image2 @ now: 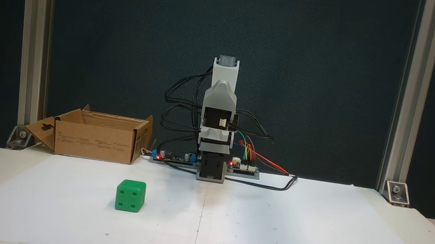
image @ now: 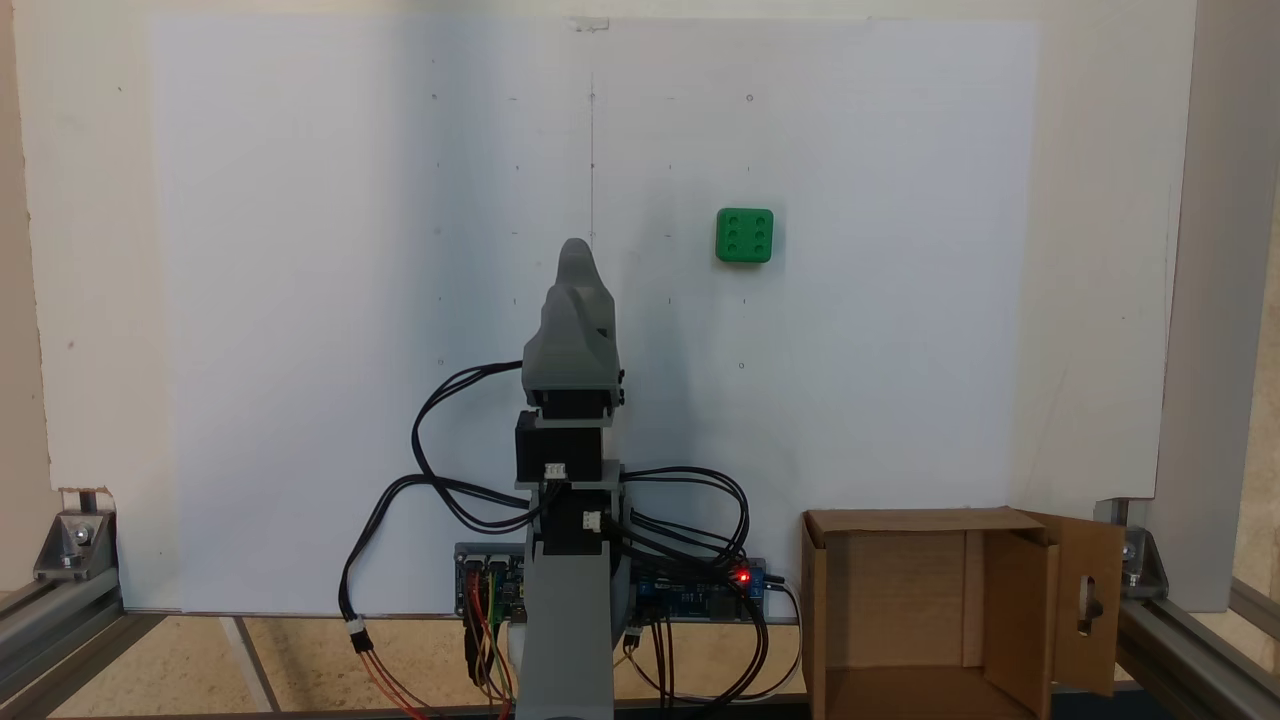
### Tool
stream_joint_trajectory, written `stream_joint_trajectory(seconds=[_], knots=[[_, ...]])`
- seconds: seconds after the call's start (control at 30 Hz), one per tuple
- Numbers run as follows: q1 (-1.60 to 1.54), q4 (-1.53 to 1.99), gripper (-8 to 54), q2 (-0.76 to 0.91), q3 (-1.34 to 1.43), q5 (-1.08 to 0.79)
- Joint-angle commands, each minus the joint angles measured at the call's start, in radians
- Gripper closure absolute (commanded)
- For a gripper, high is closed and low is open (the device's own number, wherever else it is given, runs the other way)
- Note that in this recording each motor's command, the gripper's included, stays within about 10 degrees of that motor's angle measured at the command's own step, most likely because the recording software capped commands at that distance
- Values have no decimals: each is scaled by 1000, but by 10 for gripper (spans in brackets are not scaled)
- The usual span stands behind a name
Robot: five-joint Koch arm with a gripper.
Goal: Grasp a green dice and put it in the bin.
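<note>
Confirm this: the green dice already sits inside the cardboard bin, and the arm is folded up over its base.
Not quite. The green dice lies on the white paper, well apart from the bin, as both fixed views show. The bin holds nothing visible. The arm is folded up over its base, as stated.

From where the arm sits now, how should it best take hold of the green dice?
Probably from straight above, closing on two opposite flat side faces of the green dice. It sits flat and square on the white paper, six pips up, free on all sides, apart from the gripper.
</note>
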Motion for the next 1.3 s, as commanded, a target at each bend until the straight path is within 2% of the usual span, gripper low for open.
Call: stream_joint_trajectory(seconds=[0.0, 0.57, 1.27], knots=[[80, -21, 14, 110, 49, 8], [54, 58, 26, 110, 34, 2], [156, 1434, 18, 112, -735, 18]])
